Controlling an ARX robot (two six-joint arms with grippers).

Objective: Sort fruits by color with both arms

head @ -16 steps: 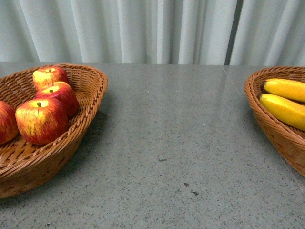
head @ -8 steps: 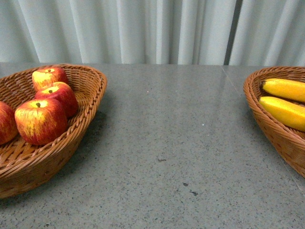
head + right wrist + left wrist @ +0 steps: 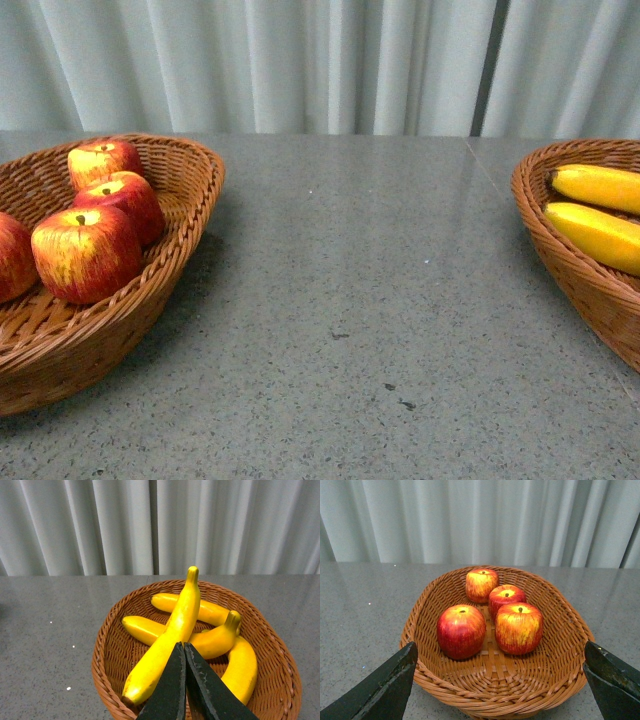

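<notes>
Several red apples (image 3: 86, 252) lie in the left wicker basket (image 3: 180, 180); the left wrist view shows the same apples (image 3: 461, 631) in that basket (image 3: 490, 695). My left gripper (image 3: 500, 680) hangs open above the basket's near rim, its dark fingers (image 3: 380, 690) wide apart with nothing between them. Yellow bananas (image 3: 598, 231) rest in the right basket (image 3: 560, 260). In the right wrist view several bananas (image 3: 172, 635) are piled in their basket (image 3: 107, 660). My right gripper (image 3: 184, 647) is shut and empty, above the bananas. Neither arm shows in the front view.
A grey speckled tabletop (image 3: 370, 300) stretches between the two baskets. Pale pleated curtains (image 3: 320, 60) hang behind the table's far edge.
</notes>
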